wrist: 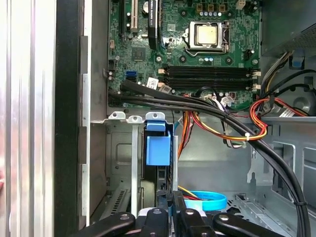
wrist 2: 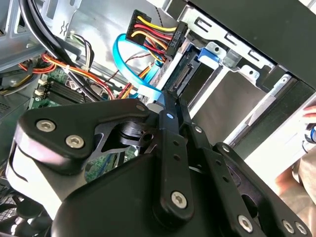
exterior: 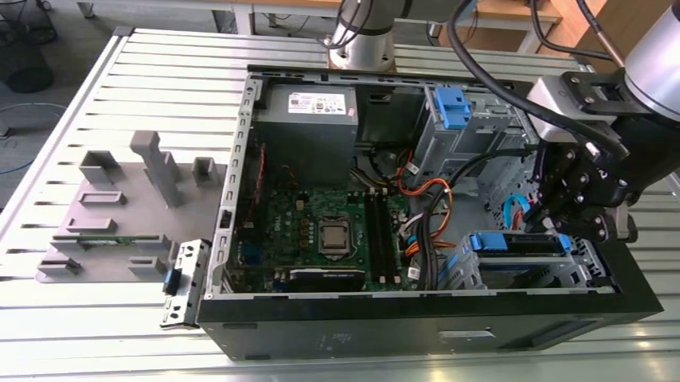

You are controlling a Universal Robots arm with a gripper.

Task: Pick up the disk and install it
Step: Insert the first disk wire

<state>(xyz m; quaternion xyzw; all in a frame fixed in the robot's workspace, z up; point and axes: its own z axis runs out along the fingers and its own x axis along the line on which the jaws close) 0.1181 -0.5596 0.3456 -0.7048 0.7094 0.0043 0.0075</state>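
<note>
My gripper (exterior: 555,227) hangs inside the open computer case (exterior: 425,330), right at the drive cage (exterior: 579,267); I cannot tell whether it grips anything; the disk (exterior: 517,243) sits in that cage, blue rails outward, its blue tab (wrist: 158,149) beside the motherboard (wrist: 197,44); I judge it stiff, fairly heavy, shock-sensitive, best taken by its side rails; the case also holds a grey power supply (exterior: 308,111) and cable bundles (wrist: 232,123).

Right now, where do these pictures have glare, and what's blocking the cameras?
Exterior view: bright glare across the ribbed metal table. Second wrist view: the gripper and its black linkage crowd the foreground, sunlight washing out the table beside the case. First wrist view: evenly lit motherboard.
</note>
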